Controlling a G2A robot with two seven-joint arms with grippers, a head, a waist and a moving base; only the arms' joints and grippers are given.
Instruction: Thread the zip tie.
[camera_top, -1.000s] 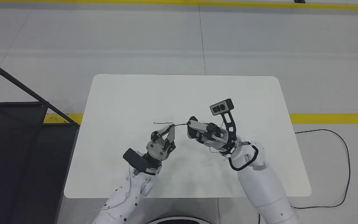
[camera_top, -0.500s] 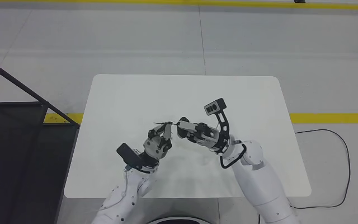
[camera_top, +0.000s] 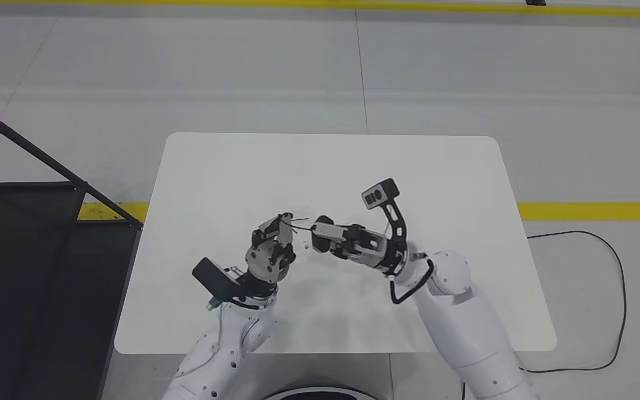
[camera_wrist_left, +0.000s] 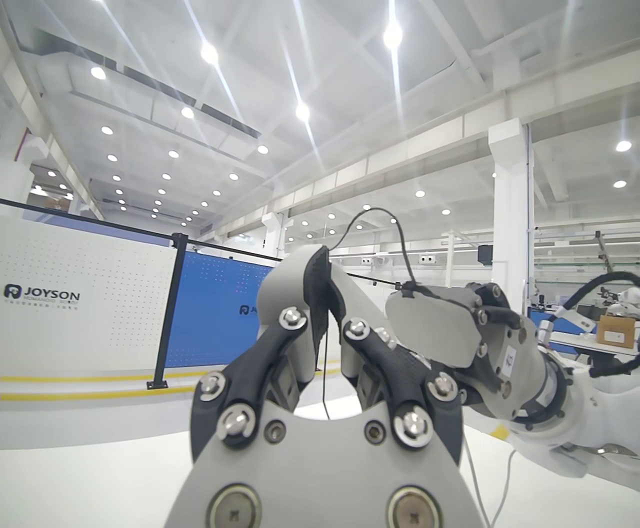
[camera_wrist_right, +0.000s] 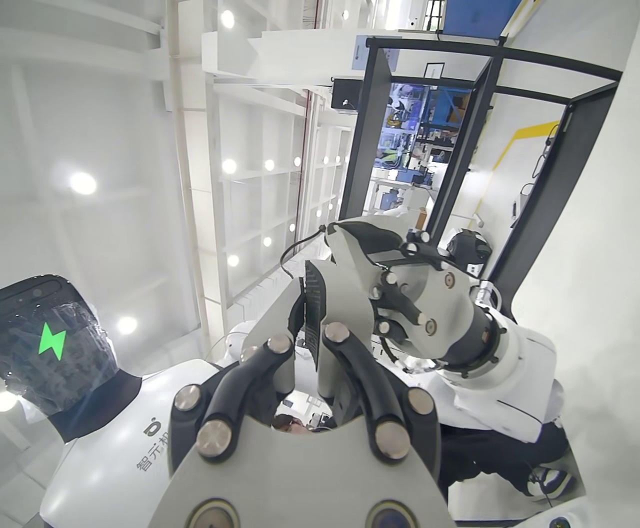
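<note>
Zip tie (camera_wrist_left: 371, 210), thin and black, arches in a narrow loop from one pair of jaws to the other, held in the air above the middle of the table (camera_top: 440, 170). The left jaws stand nearly together with the strap pinched between their pads, and a loose length hangs down behind them. The right jaws, just beside the left ones and pointed at them, also look drawn narrow, with the other end of the strap meeting the tip of one finger. I take them to be gripping it, though the contact itself is too small to be sure of.

By my reading the step in hand is bringing the two ends together: the strap is bent round, and I cannot tell whether its tip has entered the head. The next move calls for lining the tip up squarely with the slot and pushing it in along the strap's own line. One end must be held steady meanwhile, since so thin a strap will buckle or spring sideways under an off-axis push.

The table is white with rounded corners. It stands on a pale grey floor (camera_top: 200, 70) marked with a yellow line (camera_top: 580, 211); a black frame (camera_top: 40, 160) stands on the left. The room is a bright hall with ceiling lights, a white pillar (camera_wrist_left: 510, 200) and a blue barrier panel (camera_wrist_left: 215, 310).
</note>
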